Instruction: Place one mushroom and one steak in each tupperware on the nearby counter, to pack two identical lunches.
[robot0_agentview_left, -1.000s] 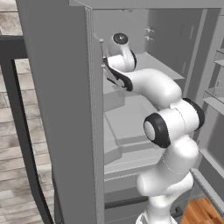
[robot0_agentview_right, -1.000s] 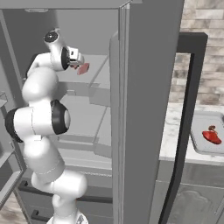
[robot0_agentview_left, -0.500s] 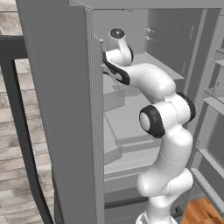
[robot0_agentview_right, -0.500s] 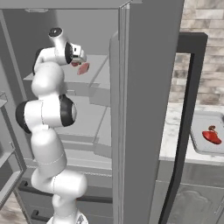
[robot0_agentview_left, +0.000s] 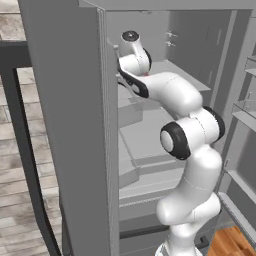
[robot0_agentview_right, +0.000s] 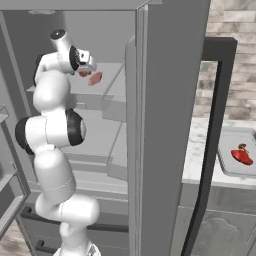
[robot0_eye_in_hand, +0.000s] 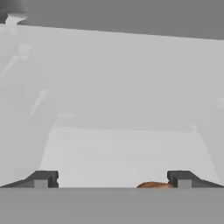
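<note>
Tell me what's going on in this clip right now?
The white arm is reaching into the open fridge, with its tool up at an upper shelf where the pinkish steak lies. The hand view shows the fingers spread, with a sliver of something reddish-brown near the right fingertip, so nothing looks grasped. Out on the counter, the grey tupperware already holds a red steak.

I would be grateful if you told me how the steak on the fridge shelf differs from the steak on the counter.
The shelf steak is paler pink; the counter steak is bright red. The shelf steak lies bare inside the fridge by the claw; the counter steak lies in the light-grey tupperware. Both are small, flat raw pieces.
</note>
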